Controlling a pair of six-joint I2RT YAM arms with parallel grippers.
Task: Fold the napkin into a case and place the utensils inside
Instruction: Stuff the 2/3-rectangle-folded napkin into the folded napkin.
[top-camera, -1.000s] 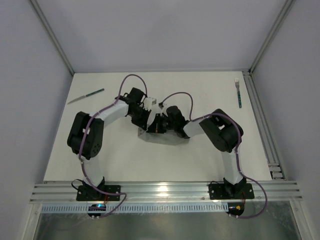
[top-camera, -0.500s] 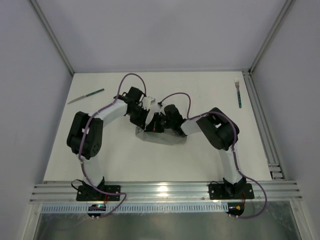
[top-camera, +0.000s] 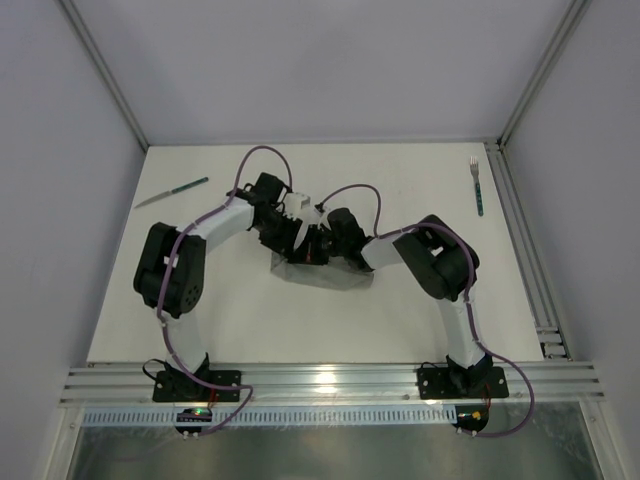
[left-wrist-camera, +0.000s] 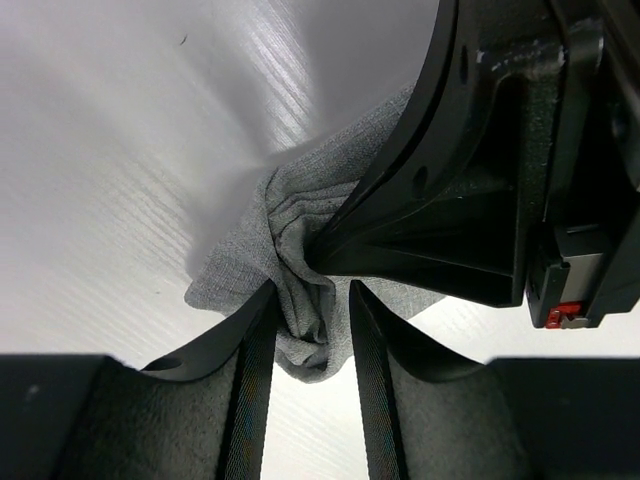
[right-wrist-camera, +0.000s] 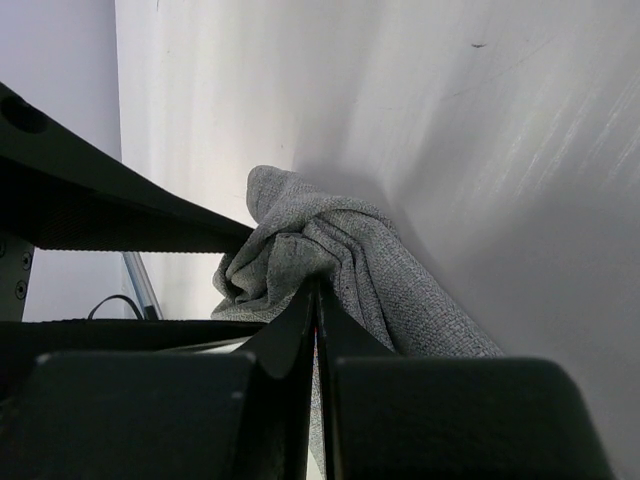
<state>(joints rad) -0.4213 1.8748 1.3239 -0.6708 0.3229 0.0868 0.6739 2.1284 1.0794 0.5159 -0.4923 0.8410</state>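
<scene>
The grey napkin (top-camera: 325, 276) lies bunched at the middle of the table, under both grippers. My left gripper (top-camera: 303, 240) (left-wrist-camera: 310, 292) stands open, and a crumpled fold of the napkin (left-wrist-camera: 300, 260) sits loosely between its fingertips. My right gripper (top-camera: 326, 246) (right-wrist-camera: 317, 288) faces it from the right and is shut on a pinched ridge of the napkin (right-wrist-camera: 345, 250). The knife (top-camera: 172, 192) lies at the far left of the table. Far off at the right edge lies the fork (top-camera: 477, 186). No case shape shows.
An aluminium rail (top-camera: 522, 235) runs along the table's right edge, close to the fork. More rails (top-camera: 330, 382) cross the near edge by the arm bases. Grey walls enclose the table on three sides.
My left gripper's jaws have parted from shut, loosening the napkin fold. Both grippers shifted slightly left and the napkin sagged lower onto the table.
</scene>
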